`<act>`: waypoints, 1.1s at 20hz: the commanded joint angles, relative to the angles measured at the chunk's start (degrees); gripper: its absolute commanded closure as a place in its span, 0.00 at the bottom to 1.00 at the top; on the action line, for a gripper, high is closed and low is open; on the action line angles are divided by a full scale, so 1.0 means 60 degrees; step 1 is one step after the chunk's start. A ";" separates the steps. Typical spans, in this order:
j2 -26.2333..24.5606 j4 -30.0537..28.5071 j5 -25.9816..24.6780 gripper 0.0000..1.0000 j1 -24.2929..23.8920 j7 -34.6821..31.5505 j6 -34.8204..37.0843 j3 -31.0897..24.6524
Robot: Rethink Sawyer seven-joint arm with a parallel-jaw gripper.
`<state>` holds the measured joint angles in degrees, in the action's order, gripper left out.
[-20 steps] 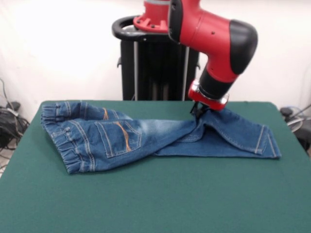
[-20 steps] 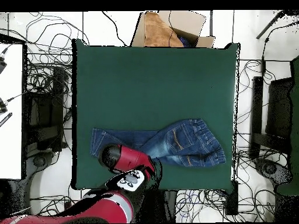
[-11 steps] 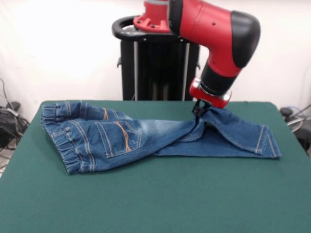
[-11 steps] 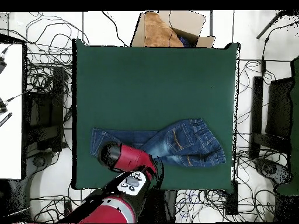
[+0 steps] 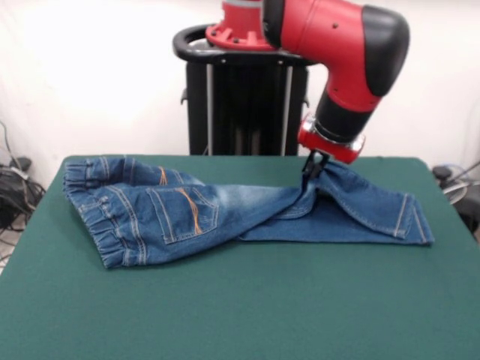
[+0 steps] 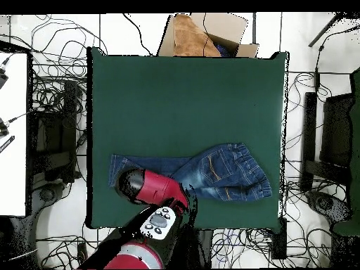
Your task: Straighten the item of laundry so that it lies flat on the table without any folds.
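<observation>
I am pinching what looks like the jeans' (image 5: pixel 225 214) far leg with my gripper (image 5: pixel 311 173); waistband is lying toward nine o'clock.

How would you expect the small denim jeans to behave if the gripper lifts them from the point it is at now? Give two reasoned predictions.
The jeans would probably sag and drape, since the cloth already tents up in soft folds under the gripper. They would likely drag on the green table rather than slide freely, because the gathered waistband end lies bunched and looks bulkier than the legs.
</observation>
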<state>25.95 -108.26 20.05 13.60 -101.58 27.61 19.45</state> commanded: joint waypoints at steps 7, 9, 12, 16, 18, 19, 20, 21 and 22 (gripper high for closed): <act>-0.0091 0.0740 -0.0343 1.00 -0.0226 -0.1490 0.0957 -0.0267; -0.0175 0.0605 -0.0412 1.00 -0.0295 -0.1368 0.0883 -0.0390; -0.0272 0.0489 -0.0588 1.00 -0.0368 -0.1185 0.0972 -0.0521; -0.0437 0.0246 -0.0605 1.00 -0.0570 -0.1105 0.0599 -0.0848; -0.0511 0.0015 -0.0493 1.00 -0.0807 -0.1045 0.0132 -0.1202; -0.0551 -0.0003 -0.0473 1.00 -0.0895 -0.1029 0.0026 -0.1301; -0.0608 -0.0092 -0.0433 1.00 -0.1018 -0.1003 -0.0171 -0.1466; -0.0660 -0.0068 -0.0434 1.00 -0.1097 -0.0984 -0.0238 -0.1534; -0.0726 -0.0131 -0.0423 1.00 -0.1225 -0.0948 -0.0456 -0.1697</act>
<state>25.09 -107.14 17.80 9.27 -101.58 30.26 18.53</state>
